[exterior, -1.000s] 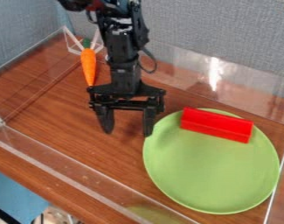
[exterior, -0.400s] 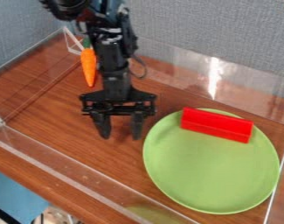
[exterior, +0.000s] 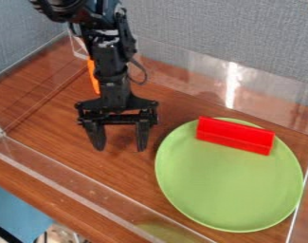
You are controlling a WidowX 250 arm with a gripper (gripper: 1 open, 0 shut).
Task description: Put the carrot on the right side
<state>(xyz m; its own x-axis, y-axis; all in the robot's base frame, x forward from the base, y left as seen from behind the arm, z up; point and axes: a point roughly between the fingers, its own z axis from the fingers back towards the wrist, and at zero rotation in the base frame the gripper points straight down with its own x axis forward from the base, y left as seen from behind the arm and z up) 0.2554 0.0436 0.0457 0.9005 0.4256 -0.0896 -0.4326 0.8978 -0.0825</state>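
Observation:
The orange carrot lies on the wooden table at the back left, and the arm hides most of it, leaving only a strip along its left side. My gripper hangs in front of the carrot, nearer the camera, pointing down at the table. Its two dark fingers are spread wide with nothing between them. No part of the gripper touches the carrot.
A large green plate fills the right side of the table, with a red rectangular block on its far part. Clear plastic walls stand along the back and the front edge. A grey wall rises behind.
The arm and its open gripper have moved left, away from the plate and in front of the carrot, which it now partly covers. Carrot, block and plate have not moved.

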